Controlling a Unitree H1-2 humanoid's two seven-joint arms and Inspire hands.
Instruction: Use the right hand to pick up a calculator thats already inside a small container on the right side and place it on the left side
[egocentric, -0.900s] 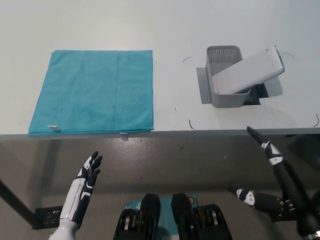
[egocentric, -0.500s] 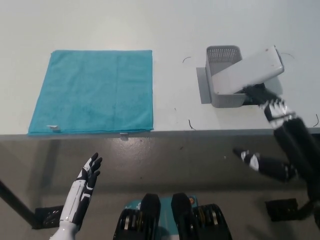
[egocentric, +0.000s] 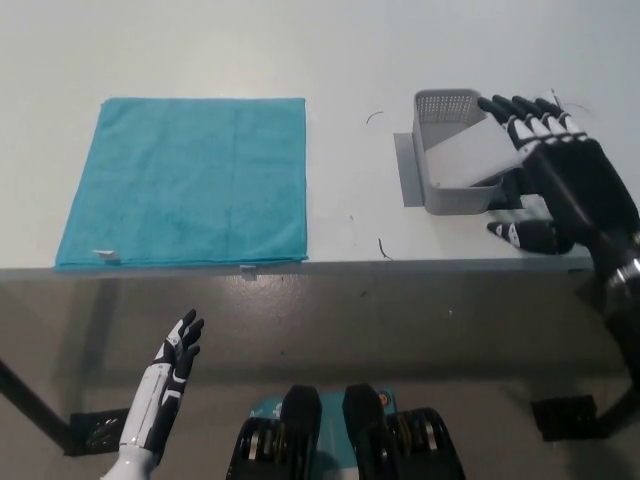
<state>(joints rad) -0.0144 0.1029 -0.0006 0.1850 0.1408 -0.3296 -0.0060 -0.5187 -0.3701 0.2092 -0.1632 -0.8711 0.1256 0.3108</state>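
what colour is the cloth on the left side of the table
Teal cloth, plain, seen in the head view.

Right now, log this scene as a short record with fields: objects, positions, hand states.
calculator: white, lying tilted in the container, its right end covered by the right hand
container: small grey perforated basket, on the table's right side
cloth: teal, spread flat on the table's left side, nothing on it
table: white top
right hand: black, over the calculator's right end, fingers spread, no grasp visible
left hand: white, resting low below the table edge, open
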